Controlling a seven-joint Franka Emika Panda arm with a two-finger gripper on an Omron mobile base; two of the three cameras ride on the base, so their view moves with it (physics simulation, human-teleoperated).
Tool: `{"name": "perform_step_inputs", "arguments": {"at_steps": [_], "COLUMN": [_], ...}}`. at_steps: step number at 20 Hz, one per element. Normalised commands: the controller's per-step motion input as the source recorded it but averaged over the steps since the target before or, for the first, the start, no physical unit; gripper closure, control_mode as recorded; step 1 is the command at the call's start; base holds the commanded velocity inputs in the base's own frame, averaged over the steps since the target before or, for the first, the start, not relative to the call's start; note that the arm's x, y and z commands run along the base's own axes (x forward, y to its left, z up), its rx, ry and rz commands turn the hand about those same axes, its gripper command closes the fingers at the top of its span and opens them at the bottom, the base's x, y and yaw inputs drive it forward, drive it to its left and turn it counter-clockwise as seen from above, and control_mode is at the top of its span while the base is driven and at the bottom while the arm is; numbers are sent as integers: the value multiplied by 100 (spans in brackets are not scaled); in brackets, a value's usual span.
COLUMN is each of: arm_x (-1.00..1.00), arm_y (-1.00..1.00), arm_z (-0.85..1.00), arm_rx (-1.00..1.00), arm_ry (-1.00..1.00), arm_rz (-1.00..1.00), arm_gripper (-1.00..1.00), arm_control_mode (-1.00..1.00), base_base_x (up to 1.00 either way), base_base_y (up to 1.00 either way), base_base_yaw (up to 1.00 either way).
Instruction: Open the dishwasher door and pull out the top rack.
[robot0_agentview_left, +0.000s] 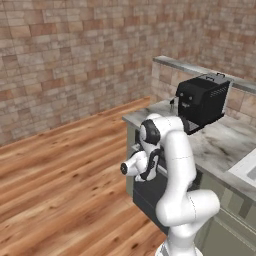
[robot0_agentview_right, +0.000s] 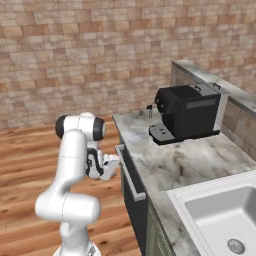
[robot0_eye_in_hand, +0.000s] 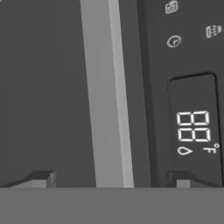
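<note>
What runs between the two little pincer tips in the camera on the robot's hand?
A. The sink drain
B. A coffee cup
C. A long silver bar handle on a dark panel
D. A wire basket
C: in the hand view the silver bar handle crosses the dishwasher door, passing between the pincer tips, beside the lit control strip.

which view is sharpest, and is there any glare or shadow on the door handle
Hand view is sharpest: the handle reads as a flat, evenly lit silver bar on the dishwasher door, no glare, with crisp display digits beside it. Right base view: handle soft and pale, no highlight. Left base view: coarse and pixelated, the door dark behind the arm.
</note>
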Motion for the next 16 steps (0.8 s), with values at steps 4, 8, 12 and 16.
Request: {"name": "perform_step_inputs", "arguments": {"at_steps": [4, 8, 12, 16], "arm_x": [26, 23, 24, 28], "arm_y": [-16, -22, -23, -15], "arm_z": [-17, -18, -24, -31], "arm_rx": [-4, -4, -3, 0], "arm_ry": [0, 0, 0, 0], "arm_rz": [0, 0, 0, 0], "arm_gripper": [-100, -100, -100, -100], "arm_control_mode": [-100, -100, -100, -100], "base_base_x": [0, 0, 0, 0], "base_base_y": [0, 0, 0, 0], "base_base_yaw": [0, 0, 0, 0]}}
